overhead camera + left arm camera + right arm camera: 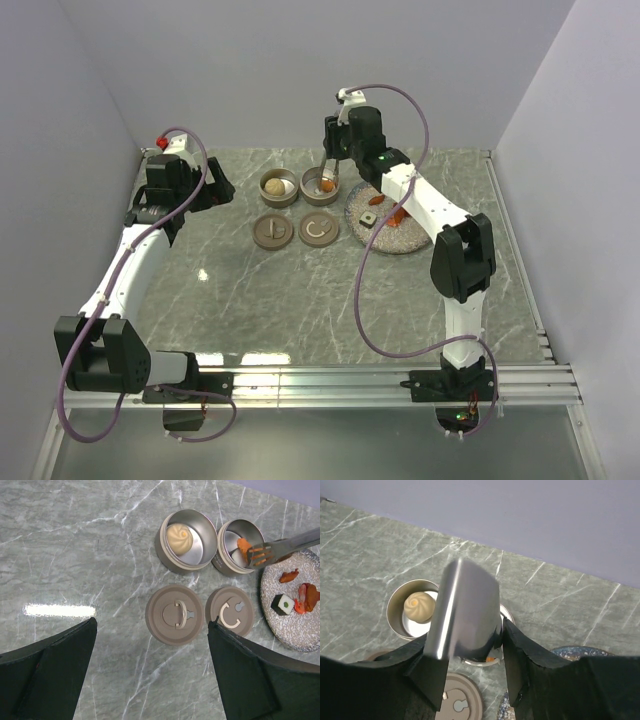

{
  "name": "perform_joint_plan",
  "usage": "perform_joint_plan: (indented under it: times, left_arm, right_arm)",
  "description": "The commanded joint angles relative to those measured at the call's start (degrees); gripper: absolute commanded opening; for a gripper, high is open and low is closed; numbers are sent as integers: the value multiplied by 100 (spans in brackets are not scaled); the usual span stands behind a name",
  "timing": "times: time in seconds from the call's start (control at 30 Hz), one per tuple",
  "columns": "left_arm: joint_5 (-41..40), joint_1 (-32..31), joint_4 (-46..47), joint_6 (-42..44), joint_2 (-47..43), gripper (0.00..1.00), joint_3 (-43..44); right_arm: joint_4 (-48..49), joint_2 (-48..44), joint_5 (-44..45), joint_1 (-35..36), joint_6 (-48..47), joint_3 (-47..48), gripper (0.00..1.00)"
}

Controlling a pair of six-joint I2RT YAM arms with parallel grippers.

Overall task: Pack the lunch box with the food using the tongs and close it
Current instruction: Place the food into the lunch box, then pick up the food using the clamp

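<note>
Your right gripper (331, 160) is clamped on the handle end of the tongs (328, 176). Its two fingers (520, 670) press the metal from either side, partway closed, and the tongs slant down from it to the right tin (320, 186). From the left wrist you can see the slotted tips reaching over that tin's rim, with an orange piece (243, 545) at them inside the tin; you cannot tell whether the tips pinch it or it lies loose. Your left gripper (215, 190) hangs over the table (250, 290) on the left side, jaws spread as wide as they go and holding nothing. The left tin (279, 186) sits just beside the right one and holds the beige bun (179, 538). Both tins are uncovered: the two lids (175, 614) lie flat on the table just in front of them, one before each tin, handle side up. The plate (287, 625) lies to the right of the tins. On it you have a dark block (282, 604) with a white top and a green spot, and a few orange bits (307, 597) near it.
</note>
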Motion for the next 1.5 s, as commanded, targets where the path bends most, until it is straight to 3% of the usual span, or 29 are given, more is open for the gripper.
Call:
perform_joint_plan:
  times: [0.0, 0.53, 0.97, 1.47]
  left_arm:
    - [-2, 2, 136, 54, 23, 99, 213]
    - [60, 10, 251, -7, -12, 99, 90]
    - [253, 10, 391, -43, 85, 99, 46]
    - [271, 10, 365, -34, 32, 99, 29]
  right_arm:
    - [257, -140, 142, 11, -84, 297, 51]
    - [292, -1141, 1074, -235, -242, 42, 48]
    - [239, -2416, 1417, -288, 152, -2338, 49]
    - [432, -2443, 1514, -270, 627, -3096, 51]
